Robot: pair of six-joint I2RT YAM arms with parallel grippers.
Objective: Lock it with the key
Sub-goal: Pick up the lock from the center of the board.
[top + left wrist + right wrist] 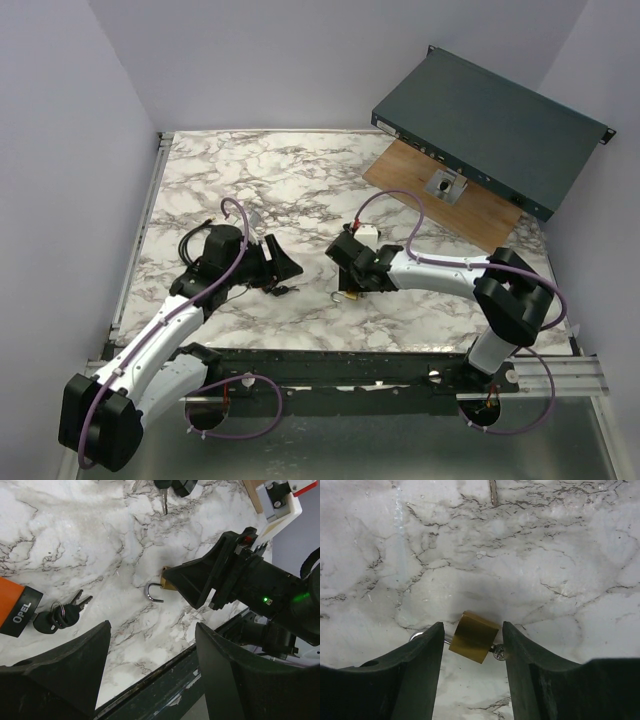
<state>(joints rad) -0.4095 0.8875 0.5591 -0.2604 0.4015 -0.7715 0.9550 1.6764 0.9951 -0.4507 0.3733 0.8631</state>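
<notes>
A brass padlock lies on the marble table, its silver shackle swung open and pointing left. A small silver key sticks out of the padlock's right side, close to my right finger. My right gripper is open and low over the padlock, one finger on each side of the brass body, with a gap on the left side. My left gripper is open and empty, hanging over the middle of the table, left of the padlock. In the top view it points toward the right gripper.
A bunch of black keys on an orange Opel tag lies left of the padlock. Another key lies farther out. A dark flat box rests on a wooden board at the back right. The dark front rail runs well in front of my left fingers.
</notes>
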